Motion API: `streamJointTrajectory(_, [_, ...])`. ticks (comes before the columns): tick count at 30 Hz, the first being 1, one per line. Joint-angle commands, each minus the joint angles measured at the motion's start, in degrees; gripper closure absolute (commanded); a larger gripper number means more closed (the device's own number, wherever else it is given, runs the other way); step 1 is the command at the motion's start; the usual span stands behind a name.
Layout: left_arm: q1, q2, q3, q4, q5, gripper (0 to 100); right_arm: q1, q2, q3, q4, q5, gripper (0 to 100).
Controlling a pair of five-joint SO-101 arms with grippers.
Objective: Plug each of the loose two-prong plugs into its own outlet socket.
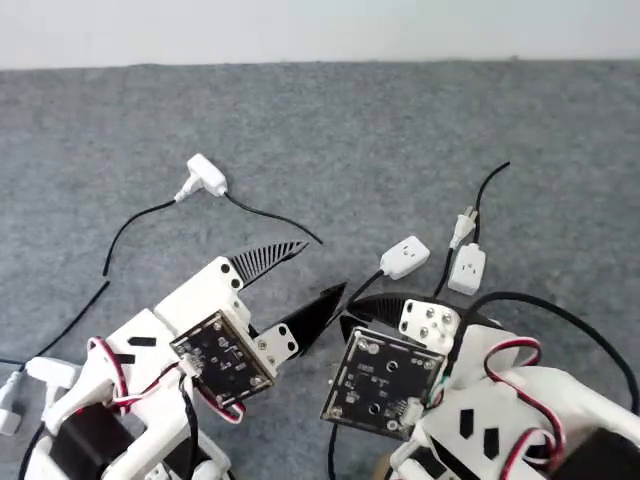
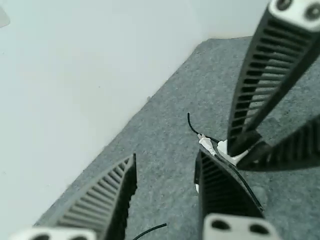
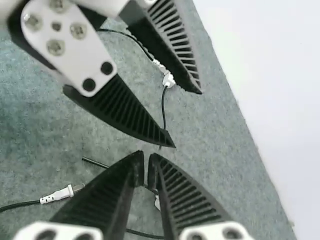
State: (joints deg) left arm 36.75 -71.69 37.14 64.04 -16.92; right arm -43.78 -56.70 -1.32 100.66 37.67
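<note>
A: Two grippers first. Got left gripper (image 2: 167, 155) part open, empty. Got right gripper (image 3: 145, 156) pinched almost together, nothing visibly clamped.
B: And the plugs?
A: Just beyond the right gripper, see first socket (image 1: 405, 257), second socket (image 1: 467, 268) and pronged plug (image 1: 462, 228) bunched close on the grey table (image 1: 400, 120), nothing mated. Farther off, see far plug (image 1: 205, 177) already in a socket, a thin black cord (image 1: 270, 215) from each.
B: Handling?
A: Guessing light, hard, smooth plastic; likely to skid, tugged by limp cord. Better to pinch across the body's flat sides behind the prongs, never the cord.
</note>
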Motion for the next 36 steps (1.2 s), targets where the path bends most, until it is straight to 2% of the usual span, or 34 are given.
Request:
streamJointTrajectory(1, [0.00,0.09,0.13,-1.76,-0.18,81,-0.04,0.22,-1.05,2.33,-0.70,99.0])
streamJointTrajectory(4, [-0.88,0.09,2.24,-2.29,-0.26,81,0.04,0.22,1.67,2.24,-1.85,99.0])
streamJointTrajectory(8, [-5.89,0.09,10.07,-7.03,1.32,81,0.48,1.10,5.54,1.36,-12.22,98.7])
streamJointTrajectory(10, [-8.35,0.09,14.99,-10.11,1.93,81,3.65,1.71,8.26,1.19,-16.44,98.7])
streamJointTrajectory(13, [-11.08,0.18,20.26,-13.10,2.11,81,10.51,3.21,14.68,-1.01,-18.46,98.6])
streamJointTrajectory(16, [-12.57,0.18,24.13,-14.51,2.20,81,14.90,5.49,25.49,-5.14,-18.20,96.7])
streamJointTrajectory(22, [-16.79,0.18,29.76,-19.43,2.20,81,16.84,11.91,39.56,-10.59,-10.90,81.1])
streamJointTrajectory(25, [-19.16,0.18,31.69,-23.12,2.37,81,18.51,13.93,40.44,-12.26,-10.90,83.3])
streamJointTrajectory(29, [-19.78,0.26,32.31,-24.18,5.80,81,18.15,16.84,43.69,-15.08,-10.90,87.4])
streamJointTrajectory(34, [-19.87,0.62,34.07,-26.73,5.54,81,14.37,22.81,50.64,-22.46,-11.43,87.6])
streamJointTrajectory(36, [-19.96,0.62,35.21,-28.31,4.04,81,13.05,25.80,50.99,-25.01,-13.80,87.6])
